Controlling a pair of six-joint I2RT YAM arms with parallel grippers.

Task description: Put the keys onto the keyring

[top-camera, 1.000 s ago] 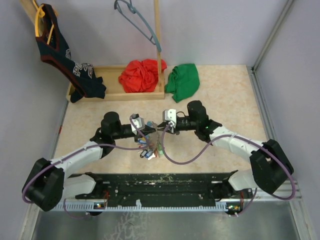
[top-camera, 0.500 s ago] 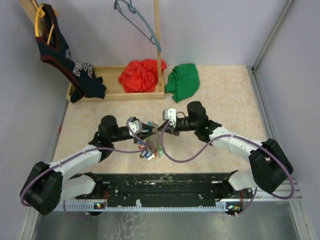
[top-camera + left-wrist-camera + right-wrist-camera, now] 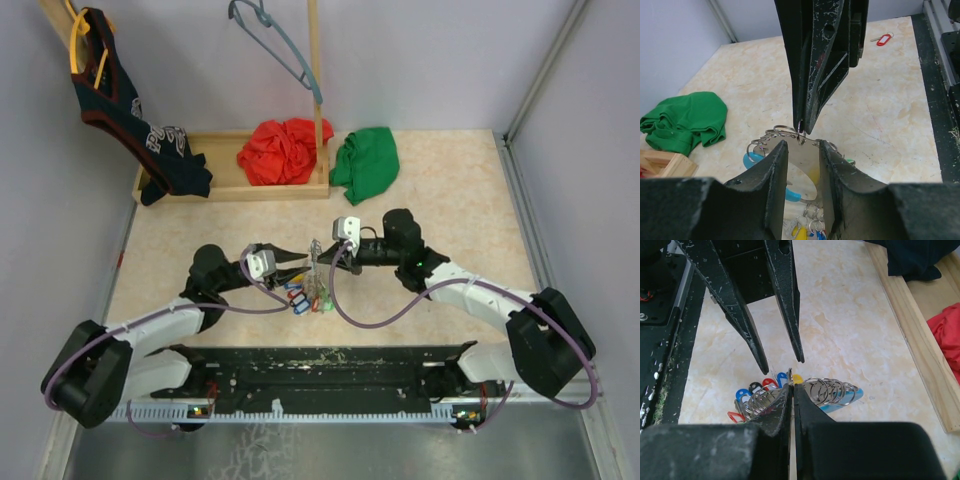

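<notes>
Right tool [image 3: 791, 392] pinches shut on the thin, stiff metal edge of the keyring [image 3: 832, 406] mid-way across the surface [image 3: 450, 190], left tool [image 3: 802, 145] gaping at its nine o'clock; the light, slippery keys [image 3: 305, 296] bunched at six o'clock look easiest taken by their plastic tags.

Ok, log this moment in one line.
left gripper: open, just short of keyring | right gripper: shut on keyring | keys: bunched beneath

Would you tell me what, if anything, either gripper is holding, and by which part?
The right gripper pinches the keyring at its top edge; the left gripper has its jaws open and holds nothing.
</notes>
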